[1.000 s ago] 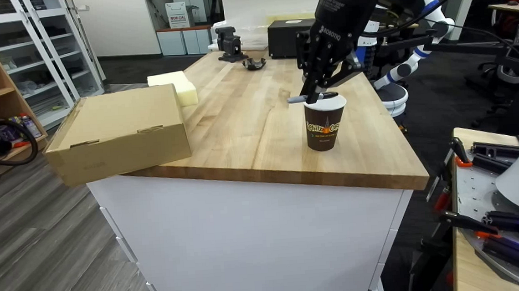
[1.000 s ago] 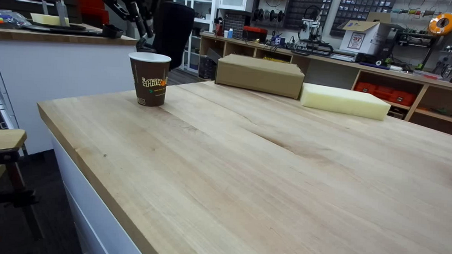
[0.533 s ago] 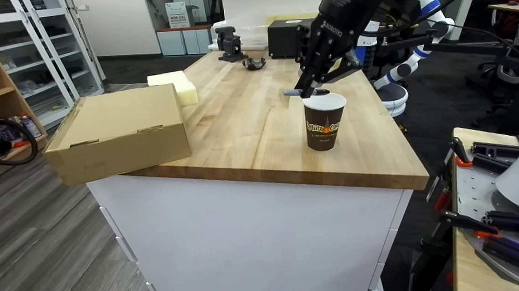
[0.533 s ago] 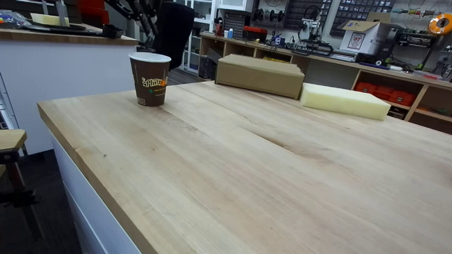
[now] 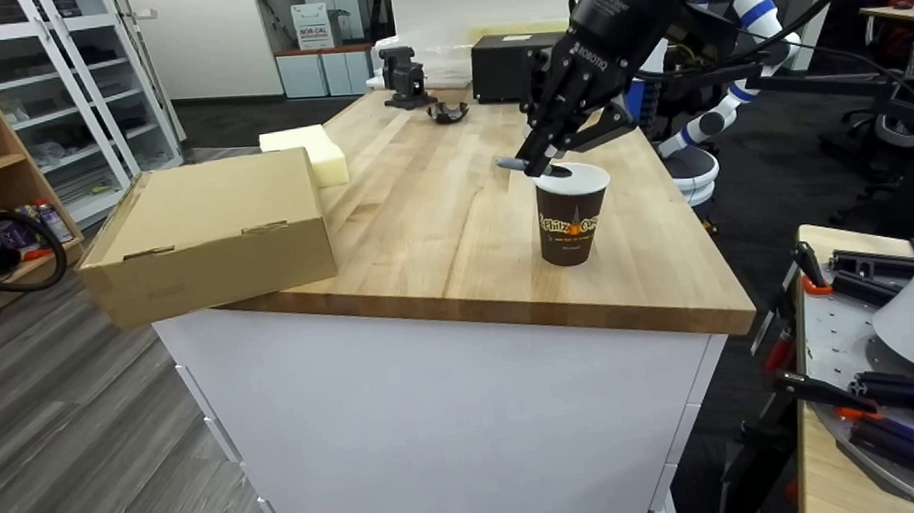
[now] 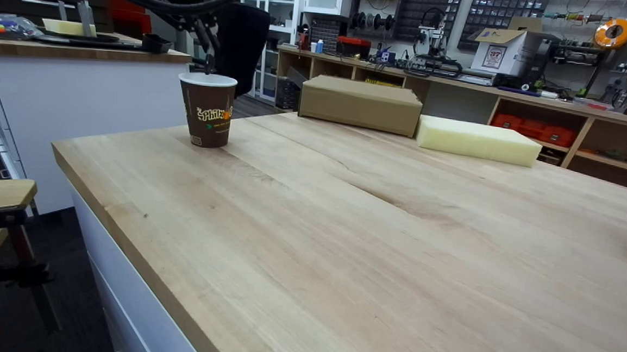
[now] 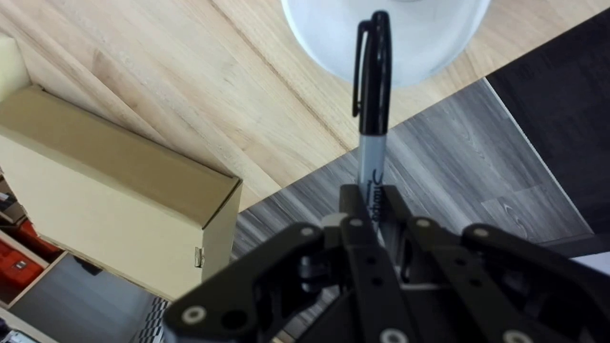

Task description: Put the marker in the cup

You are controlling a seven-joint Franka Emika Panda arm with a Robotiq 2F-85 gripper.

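The cup (image 5: 571,224) is dark brown with a white rim and stands upright on the wooden table; it also shows in an exterior view (image 6: 208,112). My gripper (image 5: 536,164) is shut on the marker (image 5: 510,163), grey with a black cap. The marker is tilted, its capped end lower and over the cup's opening, its grey end outside the rim. In the wrist view the fingertips (image 7: 369,202) pinch the marker's grey barrel, and its black cap (image 7: 375,76) overlaps the cup's white opening (image 7: 419,43). I cannot tell whether the cap touches the rim.
A cardboard box (image 5: 210,233) sits at the table's corner, overhanging the edge. A pale yellow foam block (image 5: 313,155) lies behind it. A black curved part (image 5: 448,112) and a black box (image 5: 512,67) are farther back. The cup stands near the table's edge (image 5: 638,315).
The wrist has tilted, and the marker has gone from nearly level to slanting, with its capped end dipping toward the cup. The gripper has shifted slightly left in an exterior view. The cup has not moved.
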